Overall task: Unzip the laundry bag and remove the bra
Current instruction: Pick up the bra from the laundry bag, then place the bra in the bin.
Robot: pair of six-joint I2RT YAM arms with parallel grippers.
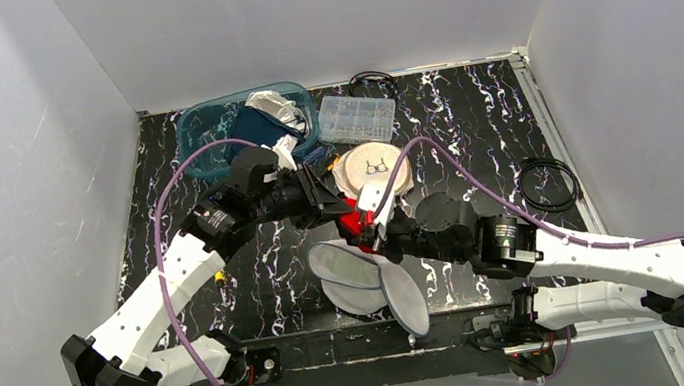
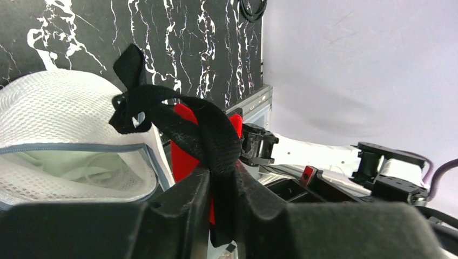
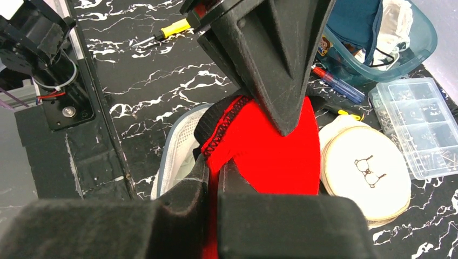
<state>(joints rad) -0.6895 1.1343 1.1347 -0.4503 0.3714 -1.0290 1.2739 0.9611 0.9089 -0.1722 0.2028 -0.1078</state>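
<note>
Laundry bag [image 1: 362,277] of white mesh with grey trim lies at lower centre of the top view, just ahead of the arm bases on the black marbled table [image 1: 471,134]. Its flaps are spread and its mouth gapes in the left wrist view. A yellow-handled screwdriver [image 3: 173,29] lies on the table to its left.

Just beyond the bag, at mid-frame, the bra [image 1: 352,221], red with black straps, is held up off the table between both arms. The right end effector [image 1: 371,232] comes in from the lower right, its fingers [image 3: 178,208] pressed together on the red fabric near the lace edge. The left end effector [image 1: 332,204] reaches in from the left, its fingers [image 2: 178,205] pinched close on a knotted black strap with a red cup behind it. The bra's lower edge meets the bag's rim in the right wrist view; whether it is wholly out of the bag cannot be told.

Farther back, on the table beyond the bra, lies a round tan disc [image 1: 377,170] with a small bra drawing. Beyond it a clear compartment box [image 1: 358,116] sits beside a blue-green plastic bin [image 1: 207,123] holding cloth, at upper centre and upper left. A black cable coil [image 1: 549,184] lies at the right edge.
</note>
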